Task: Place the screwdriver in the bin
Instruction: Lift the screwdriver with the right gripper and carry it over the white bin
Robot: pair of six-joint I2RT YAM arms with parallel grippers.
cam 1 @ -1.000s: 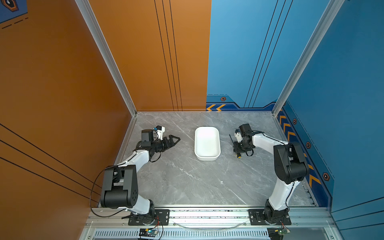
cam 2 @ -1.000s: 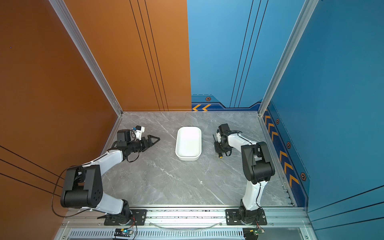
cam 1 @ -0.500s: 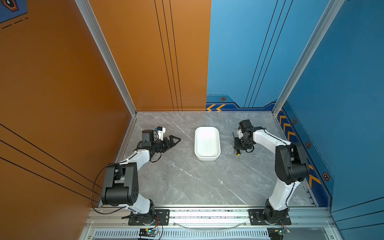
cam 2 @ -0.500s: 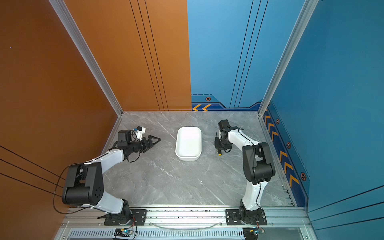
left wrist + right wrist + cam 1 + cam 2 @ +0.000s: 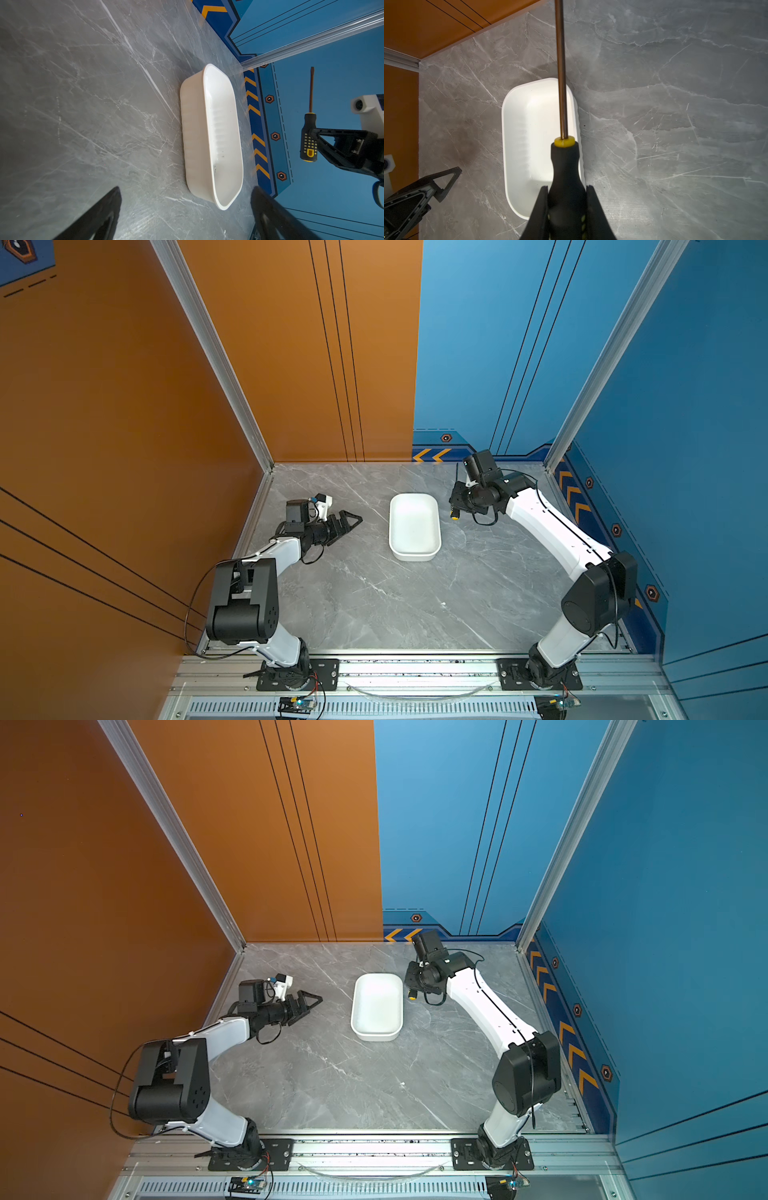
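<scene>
The right gripper [image 5: 566, 192] had its jaws clamped on the black handle of the screwdriver [image 5: 564, 164]. The tool was held clear above the tabletop [image 5: 374, 605], just beside the right rim of the bin [image 5: 415, 549], with its shaft pointing toward the back edge. The bin sat mid-table, nearer the back edge. The left gripper [image 5: 353, 519], jaws spread and holding nothing, was between the bin and the left edge.
</scene>
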